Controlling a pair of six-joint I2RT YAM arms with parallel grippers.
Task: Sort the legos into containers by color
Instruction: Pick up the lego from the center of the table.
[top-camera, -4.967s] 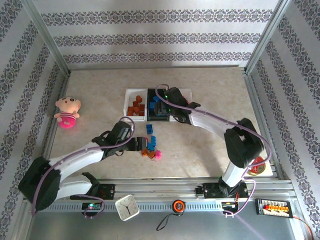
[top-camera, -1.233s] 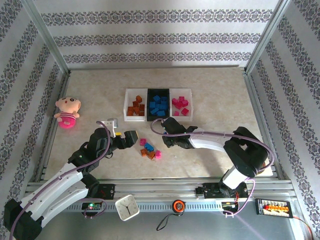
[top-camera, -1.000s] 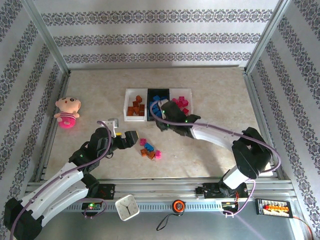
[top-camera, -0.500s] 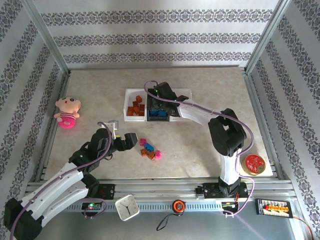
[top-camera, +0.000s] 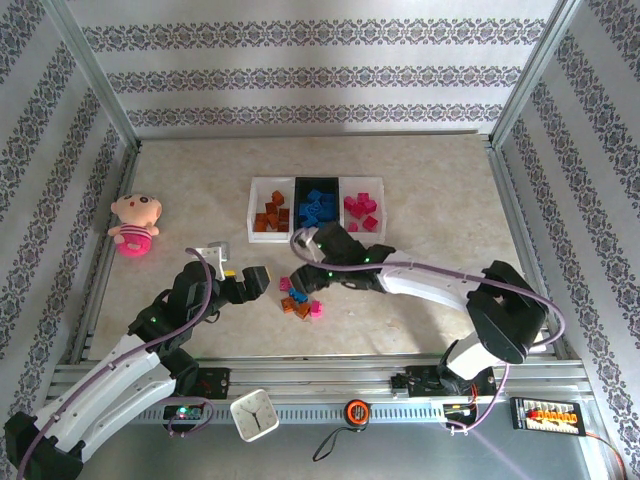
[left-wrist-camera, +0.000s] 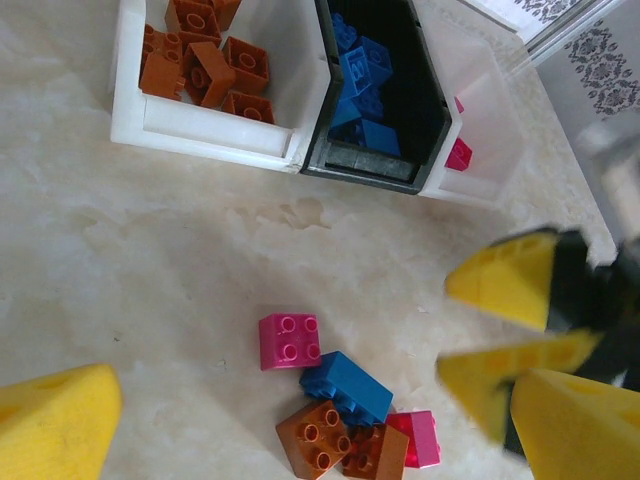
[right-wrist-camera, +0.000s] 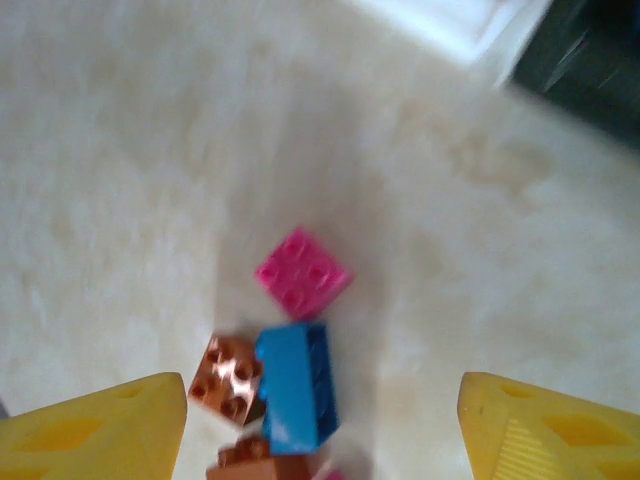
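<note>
Logging along the near rail a white clock, an orange tape measure and, further right, a small black device.

Recording next the left gripper, reaching in from the near left, jaws standing wide apart and gripping nothing. Seeing its yellow fingertips at the bottom corners of the left wrist view.

Listing just right of it the loose legos, clustering on the table, on the near side of the containers and apart from them:
- pink square brick at the far left of the cluster
- blue brick just beside it on the near side
- orange-brown brick lying against the blue one
- second orange-brown brick to its right
- second pink brick at the near right

Noting the right gripper hanging over this cluster, arm coming in from the right, jaws open but closing and holding nothing. Seeing its yellow fingers flanking the bricks in the blurred right wrist view.

Entering, beyond the cluster, the joined trays:
- left white tray holding sorted orange-brown bricks
- black middle tray holding sorted blue bricks
- right white tray holding sorted pink bricks

Adding a pink plush doll lying at the table's left edge, well apart from everything else.
</note>
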